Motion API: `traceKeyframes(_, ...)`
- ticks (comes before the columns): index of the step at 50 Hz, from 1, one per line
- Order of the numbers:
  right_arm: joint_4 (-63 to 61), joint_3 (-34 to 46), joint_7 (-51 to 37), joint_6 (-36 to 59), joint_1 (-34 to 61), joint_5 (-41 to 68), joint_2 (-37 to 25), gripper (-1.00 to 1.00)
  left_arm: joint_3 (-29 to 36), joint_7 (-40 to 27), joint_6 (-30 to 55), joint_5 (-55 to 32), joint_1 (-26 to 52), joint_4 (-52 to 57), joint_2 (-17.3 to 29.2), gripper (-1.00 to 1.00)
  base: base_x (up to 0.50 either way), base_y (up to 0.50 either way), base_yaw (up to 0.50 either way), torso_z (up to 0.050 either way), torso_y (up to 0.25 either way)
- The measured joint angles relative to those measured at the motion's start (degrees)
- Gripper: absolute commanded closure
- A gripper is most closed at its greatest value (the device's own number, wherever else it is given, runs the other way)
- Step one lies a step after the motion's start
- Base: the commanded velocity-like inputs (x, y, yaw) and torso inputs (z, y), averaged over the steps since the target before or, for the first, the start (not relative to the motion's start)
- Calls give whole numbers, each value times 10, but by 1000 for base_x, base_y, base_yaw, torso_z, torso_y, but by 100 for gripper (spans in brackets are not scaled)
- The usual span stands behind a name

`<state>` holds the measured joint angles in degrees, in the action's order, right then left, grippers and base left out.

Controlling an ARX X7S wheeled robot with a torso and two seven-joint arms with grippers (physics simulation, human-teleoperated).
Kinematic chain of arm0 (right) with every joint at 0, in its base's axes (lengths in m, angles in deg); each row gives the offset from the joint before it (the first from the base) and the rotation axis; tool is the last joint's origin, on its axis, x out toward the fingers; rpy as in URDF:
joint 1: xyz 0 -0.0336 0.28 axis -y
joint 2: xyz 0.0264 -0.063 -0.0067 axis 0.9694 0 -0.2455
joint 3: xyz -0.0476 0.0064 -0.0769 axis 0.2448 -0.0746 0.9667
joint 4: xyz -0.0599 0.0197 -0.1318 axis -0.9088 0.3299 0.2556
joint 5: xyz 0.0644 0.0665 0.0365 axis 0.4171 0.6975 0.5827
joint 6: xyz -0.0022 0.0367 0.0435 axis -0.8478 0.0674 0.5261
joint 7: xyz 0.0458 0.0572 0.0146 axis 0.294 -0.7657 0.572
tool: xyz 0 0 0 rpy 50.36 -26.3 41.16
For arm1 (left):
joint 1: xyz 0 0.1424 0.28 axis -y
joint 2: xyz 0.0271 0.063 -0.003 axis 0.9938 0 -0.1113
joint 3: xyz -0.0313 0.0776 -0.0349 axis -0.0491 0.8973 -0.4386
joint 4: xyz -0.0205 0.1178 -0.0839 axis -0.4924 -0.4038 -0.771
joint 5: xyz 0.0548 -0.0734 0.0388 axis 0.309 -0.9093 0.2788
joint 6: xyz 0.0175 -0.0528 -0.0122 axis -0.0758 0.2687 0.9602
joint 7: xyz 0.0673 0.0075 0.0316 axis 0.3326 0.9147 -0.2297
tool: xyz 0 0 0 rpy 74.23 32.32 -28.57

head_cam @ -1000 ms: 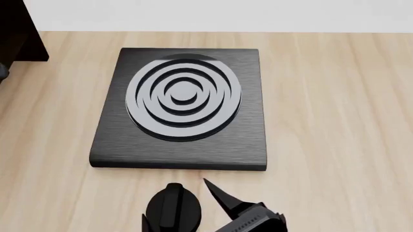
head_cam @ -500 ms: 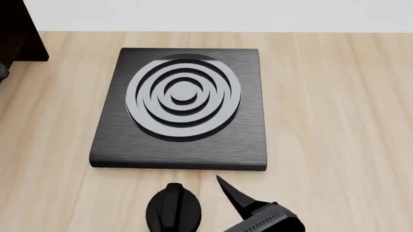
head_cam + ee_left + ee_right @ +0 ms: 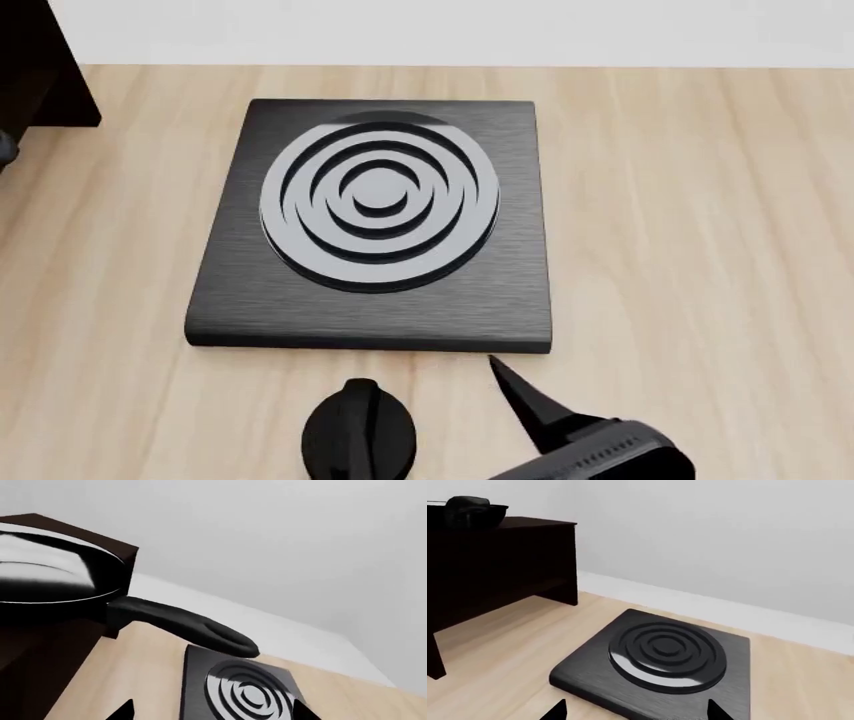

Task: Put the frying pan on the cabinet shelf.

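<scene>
The frying pan (image 3: 60, 580) rests on top of the dark cabinet (image 3: 40, 665), and its long black handle (image 3: 187, 625) sticks out past the cabinet's edge. From the right wrist view it is a small dark shape (image 3: 468, 507) on the cabinet top (image 3: 500, 565). My left gripper (image 3: 213, 712) is open and empty, below the handle and apart from it. My right gripper (image 3: 635, 711) is open and empty, low in front of the hob. In the head view both of its fingers (image 3: 523, 398) show, one near the hob's front right corner, the other over the black rounded part. The pan is out of the head view but for the tip of its handle at the far left edge.
A square black hob (image 3: 380, 220) with concentric rings lies in the middle of the wooden table (image 3: 694, 250). The cabinet's corner (image 3: 40, 60) shows at the far left. A black rounded part (image 3: 358, 432) sits at the front edge. A white wall is behind.
My right gripper has moved to the right and a little back along the hob's front edge. The hob and the black rounded part have not moved.
</scene>
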<state>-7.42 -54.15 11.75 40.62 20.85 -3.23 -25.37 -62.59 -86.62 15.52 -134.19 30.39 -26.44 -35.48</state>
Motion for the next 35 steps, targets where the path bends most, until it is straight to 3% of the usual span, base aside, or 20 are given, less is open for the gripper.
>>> traceKeyframes(18,1,-19,-5,-6,-12,16,-3,-100,-9,-19,3,-7,-20,58,26,-100,0,0,0,0,0)
traceKeyframes(35,16,-59,-18,-11,-22,51,11,-100,-7,19,33,84,-22,113,29,-100,0,0,0,0,0)
